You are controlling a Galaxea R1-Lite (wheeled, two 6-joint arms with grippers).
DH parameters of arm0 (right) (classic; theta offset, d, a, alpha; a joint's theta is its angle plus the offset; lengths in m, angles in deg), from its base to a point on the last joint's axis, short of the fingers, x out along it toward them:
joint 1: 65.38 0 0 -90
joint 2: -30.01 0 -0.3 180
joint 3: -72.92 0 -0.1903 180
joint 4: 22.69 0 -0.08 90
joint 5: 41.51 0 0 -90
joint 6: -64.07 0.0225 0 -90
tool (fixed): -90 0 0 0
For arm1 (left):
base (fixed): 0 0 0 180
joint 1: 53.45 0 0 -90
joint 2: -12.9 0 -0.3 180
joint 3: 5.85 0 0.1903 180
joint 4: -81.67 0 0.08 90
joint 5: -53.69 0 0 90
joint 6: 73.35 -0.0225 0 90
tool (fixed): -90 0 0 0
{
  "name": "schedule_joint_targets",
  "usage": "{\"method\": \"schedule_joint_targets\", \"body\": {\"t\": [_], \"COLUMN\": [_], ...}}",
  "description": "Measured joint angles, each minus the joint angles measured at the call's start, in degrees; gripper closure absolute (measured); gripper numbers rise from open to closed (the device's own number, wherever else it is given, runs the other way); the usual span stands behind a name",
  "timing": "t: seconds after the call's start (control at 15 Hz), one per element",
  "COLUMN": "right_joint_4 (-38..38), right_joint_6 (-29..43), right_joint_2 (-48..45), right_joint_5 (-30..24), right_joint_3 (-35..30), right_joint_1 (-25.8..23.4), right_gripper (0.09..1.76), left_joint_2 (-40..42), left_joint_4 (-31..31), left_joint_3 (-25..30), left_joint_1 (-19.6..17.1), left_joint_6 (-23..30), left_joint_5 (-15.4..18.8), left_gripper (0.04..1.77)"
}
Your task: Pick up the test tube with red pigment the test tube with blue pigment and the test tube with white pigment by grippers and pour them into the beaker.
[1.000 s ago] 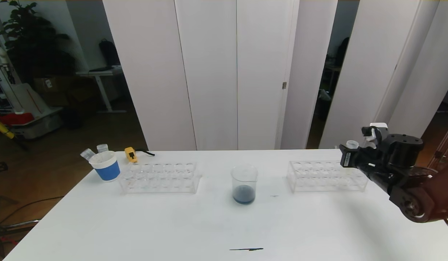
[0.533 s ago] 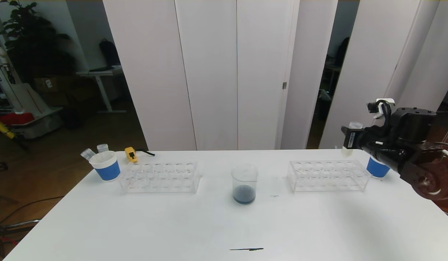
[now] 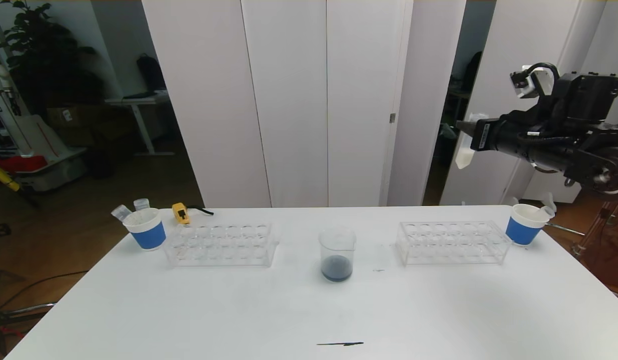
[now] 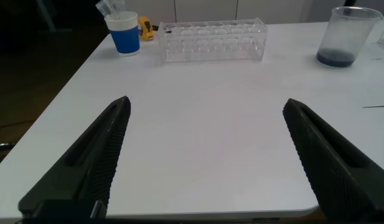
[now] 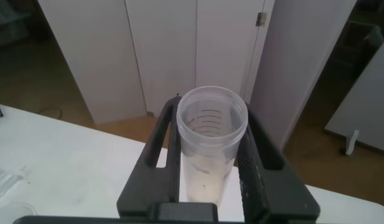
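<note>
Head view: the clear cylindrical beaker (image 3: 337,253) stands mid-surface between clear racks; the right gripper (image 3: 473,137) has risen high since before, fingers clamped on the clear milky-white test tube (image 3: 464,152). Left gripper (image 4: 204,155) fingers apart.

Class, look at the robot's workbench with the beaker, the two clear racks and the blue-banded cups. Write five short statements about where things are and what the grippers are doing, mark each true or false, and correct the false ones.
1. The right gripper holds the test tube with white pigment high above the table. True.
2. The beaker is empty. False: dark liquid sits at its bottom.
3. The beaker stands between the two clear racks, the left rack and the right rack. True.
4. The left gripper grips a tube. False: its jaws are wide open over bare table, holding nothing.
5. Both blue-banded cups stand on the robot's left. False: the left cup stands at the left rack's outer end, the right cup at the right rack's.
</note>
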Motion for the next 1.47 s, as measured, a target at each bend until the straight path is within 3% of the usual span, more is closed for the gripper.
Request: {"method": "schedule_joint_targets", "body": {"t": [0.27,0.4,0.6,0.93,1.13,1.47], "right_joint_4": [1.04,1.51,0.77,-2.57,-10.59,-24.04], "right_joint_6": [-6.74,-9.35,-11.28,-15.75,-20.78,-22.14], "right_joint_2": [4.06,5.13,5.66,5.72,6.07,8.58], "right_joint_5": [-5.16,-9.05,-9.46,-9.34,-9.7,-10.23], "right_joint_3": [8.75,9.12,8.09,2.61,-3.28,-10.7], "right_joint_1": [4.14,6.27,9.59,12.69,14.18,18.53], "right_gripper": [1.25,1.25,1.25,1.25,1.25,1.25], "left_joint_2": [0.0,0.0,0.0,0.0,0.0,0.0], "left_joint_4": [0.0,0.0,0.0,0.02,0.0,0.0], "left_joint_3": [0.0,0.0,0.0,0.0,0.0,0.0], "left_joint_1": [0.02,0.0,0.0,0.0,0.0,0.02], "left_joint_6": [0.02,0.0,0.0,-0.02,-0.02,0.0], "left_joint_5": [0.0,-0.02,0.0,0.0,0.0,0.0], "left_gripper": [0.06,0.06,0.06,0.06,0.06,0.06]}}
